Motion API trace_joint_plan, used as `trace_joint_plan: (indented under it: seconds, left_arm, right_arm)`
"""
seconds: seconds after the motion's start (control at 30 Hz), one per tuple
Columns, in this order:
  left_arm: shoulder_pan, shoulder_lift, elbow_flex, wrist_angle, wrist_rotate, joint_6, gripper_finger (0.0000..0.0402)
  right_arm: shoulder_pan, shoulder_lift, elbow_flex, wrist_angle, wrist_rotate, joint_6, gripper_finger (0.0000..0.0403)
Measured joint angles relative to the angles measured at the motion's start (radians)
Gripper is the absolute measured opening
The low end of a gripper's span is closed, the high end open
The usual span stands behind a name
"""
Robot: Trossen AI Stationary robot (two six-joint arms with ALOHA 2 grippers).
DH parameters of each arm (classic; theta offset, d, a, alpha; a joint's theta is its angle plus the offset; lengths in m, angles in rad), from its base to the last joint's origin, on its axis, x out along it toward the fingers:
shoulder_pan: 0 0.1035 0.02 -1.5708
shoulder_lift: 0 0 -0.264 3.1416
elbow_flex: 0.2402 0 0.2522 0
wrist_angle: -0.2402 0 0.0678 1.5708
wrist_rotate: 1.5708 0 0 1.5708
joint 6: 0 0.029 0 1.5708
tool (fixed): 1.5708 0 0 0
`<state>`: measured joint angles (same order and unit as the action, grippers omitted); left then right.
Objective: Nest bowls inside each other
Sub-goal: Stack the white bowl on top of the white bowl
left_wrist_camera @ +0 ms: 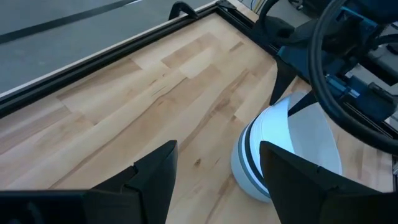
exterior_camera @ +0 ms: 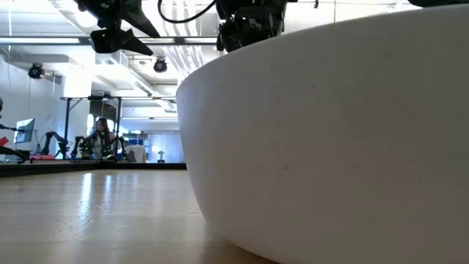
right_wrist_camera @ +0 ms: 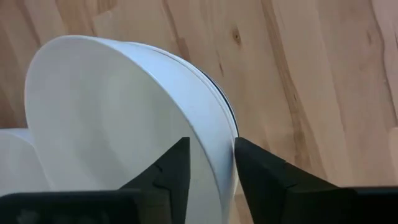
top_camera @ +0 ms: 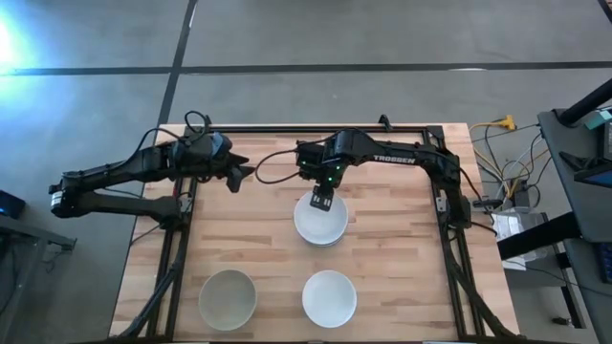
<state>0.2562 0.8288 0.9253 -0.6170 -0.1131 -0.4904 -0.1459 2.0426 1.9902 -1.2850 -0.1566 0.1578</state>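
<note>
High view shows a stack of white bowls (top_camera: 320, 223) nested together near the middle of the wooden counter (top_camera: 249, 239), with a dark band of another bowl's rim visible between the white ones in the left wrist view. The top bowl (right_wrist_camera: 124, 118) sits inside the stack. Around its rim stands the right pincer (top_camera: 321, 201): in the right wrist view one finger (right_wrist_camera: 168, 171) is inside the bowl and the other outside, the wall passing between them, with the fingers parted and a slight gap beside the rim, so they straddle it rather than squeeze it.

Toward the near edge of the counter lie two single bowls, well apart from the stack: a greyish bowl (top_camera: 228, 298) on the left and a white bowl (top_camera: 329, 297) on the right, which fills the low view.

Over the far left part of the counter hangs the left pincer (top_camera: 239, 175), its fingers partly open, holding nothing.
</note>
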Motion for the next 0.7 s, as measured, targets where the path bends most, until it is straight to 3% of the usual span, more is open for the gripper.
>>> trace_joint_plan:
  seconds: [0.43,0.57,0.7]
  left_arm:
    - [0.0,0.001,0.0,0.0,0.0,0.0,0.0212]
    - [0.0,0.002,0.0,0.001,0.0,0.0,0.0212]
    - [0.0,0.002,0.0,0.005,0.0,0.0,0.0212]
  right_arm:
    - [0.003,-0.095,-0.011,0.083,0.044,0.002,0.013]
    - [0.003,-0.12,-0.035,0.153,0.064,-0.023,0.0105]
    - [0.004,-0.114,-0.069,0.175,0.064,-0.035,0.005]
